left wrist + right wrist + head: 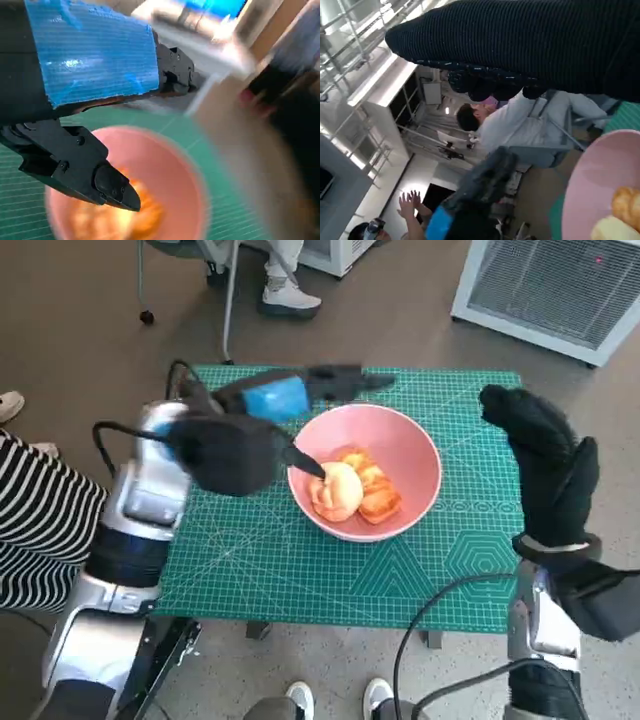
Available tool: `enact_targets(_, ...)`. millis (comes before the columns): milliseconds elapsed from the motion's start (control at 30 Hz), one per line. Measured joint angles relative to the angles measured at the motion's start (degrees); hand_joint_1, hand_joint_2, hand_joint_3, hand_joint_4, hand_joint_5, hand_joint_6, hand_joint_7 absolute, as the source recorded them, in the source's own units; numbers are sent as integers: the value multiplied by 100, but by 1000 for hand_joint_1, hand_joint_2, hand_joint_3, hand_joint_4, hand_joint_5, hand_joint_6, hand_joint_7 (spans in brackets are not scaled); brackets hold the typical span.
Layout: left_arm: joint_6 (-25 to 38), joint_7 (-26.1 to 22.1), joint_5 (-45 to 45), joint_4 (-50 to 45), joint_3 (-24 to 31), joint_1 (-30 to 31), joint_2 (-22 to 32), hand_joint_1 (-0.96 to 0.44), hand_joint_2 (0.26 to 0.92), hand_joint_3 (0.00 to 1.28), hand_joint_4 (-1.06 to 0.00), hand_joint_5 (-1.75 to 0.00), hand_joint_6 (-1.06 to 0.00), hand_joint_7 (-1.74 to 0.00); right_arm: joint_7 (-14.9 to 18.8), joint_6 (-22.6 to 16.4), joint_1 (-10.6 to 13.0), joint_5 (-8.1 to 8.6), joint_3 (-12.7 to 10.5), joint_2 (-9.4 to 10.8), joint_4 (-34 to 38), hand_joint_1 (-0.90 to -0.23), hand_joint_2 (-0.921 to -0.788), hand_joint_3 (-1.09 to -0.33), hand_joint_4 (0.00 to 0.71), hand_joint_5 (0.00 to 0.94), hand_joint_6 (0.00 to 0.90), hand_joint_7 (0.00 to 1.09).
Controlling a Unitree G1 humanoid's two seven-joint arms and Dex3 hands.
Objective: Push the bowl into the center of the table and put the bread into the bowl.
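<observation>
Looking down from the head view, the pink bowl [366, 472] sits near the middle of the green cutting mat [300, 560] that covers the surface, and the bread [350, 490] lies inside it as several golden pieces. The left hand [255, 435] hovers over the bowl's left rim, one black finger pointing down at the nearest pale roll; the hand is blurred, but it seems to hold nothing. The right hand [545, 455] is raised beside the bowl's right side, apart from it, with nothing in its glove. A person in a striped top [35, 520] sits at the left edge, and a shoe [290, 298] shows beyond the surface.

In the left wrist view, the blue-taped left hand [90, 100] has its fingers spread above the bowl [170, 170], with the bread [125, 215] blurred below.

In the right wrist view, the glove [530, 45] spans the top with its fingers curled loosely on nothing, the bowl's [600, 175] rim and bread [620, 215] sit in one corner, and a seated person [515, 125] is beyond.
</observation>
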Motion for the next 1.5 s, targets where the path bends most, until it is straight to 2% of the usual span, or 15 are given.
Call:
enact_targets(100,-493,210,-601,86,414,258,-258,-420,879,45,-147,-22,-267,-33,-92,99,-32,-34,-25,-60,-156,-803,-921,-740,215,5,66,582)
enact_targets(267,-1042,560,-1342,82,849,681,-796,-497,914,125,-177,-25,-290,-45,-287,298,-149,-108,-27,-79,-405,-797,-921,-744,211,3,69,581)
enact_targets(400,-1119,672,-1704,25,933,917,-1157,-561,920,239,-181,-21,-282,-48,-434,432,-292,-241,-25,-79,-587,-796,-921,-742,213,3,74,579)
enact_targets(500,-1121,742,-1743,-32,929,1002,-1311,-602,921,290,-183,-20,-263,-46,-528,494,-385,-274,-28,-79,-666,-802,-921,-744,216,4,78,579)
enact_targets(767,-1238,1114,-1700,-228,928,1075,-1547,-655,921,358,-166,-10,-219,-49,-747,598,-602,-471,-13,-80,-743,-816,-921,-753,219,5,77,572)
enact_targets(800,-1237,1143,-1713,-257,930,1085,-1573,-658,921,364,-163,-12,-143,-194,-759,608,-622,-486,-5,-80,-744,-817,-921,-753,217,4,76,571)
enact_targets(833,-1234,1187,-1740,-311,932,1107,-1613,-659,921,368,-161,-13,-91,-299,-766,622,-646,-493,8,-80,-746,-818,-921,-754,217,3,75,571)
enact_targets(900,-1228,1255,-1766,-400,938,1142,-1686,-660,921,373,-157,-14,-46,-392,-768,650,-674,-494,24,-80,-752,-822,-921,-753,216,3,76,572)
enact_targets(1000,-1210,1340,-1798,-491,941,1185,-1781,-657,921,378,-153,-14,-15,-460,-767,693,-698,-492,51,-80,-756,-826,-921,-751,216,3,77,573)
enact_targets(1500,-1179,1427,-2011,-596,1001,1270,-1857,-634,921,380,-141,-11,1,-525,-680,854,-708,-450,105,-159,-792,-830,-921,-738,203,0,88,583)
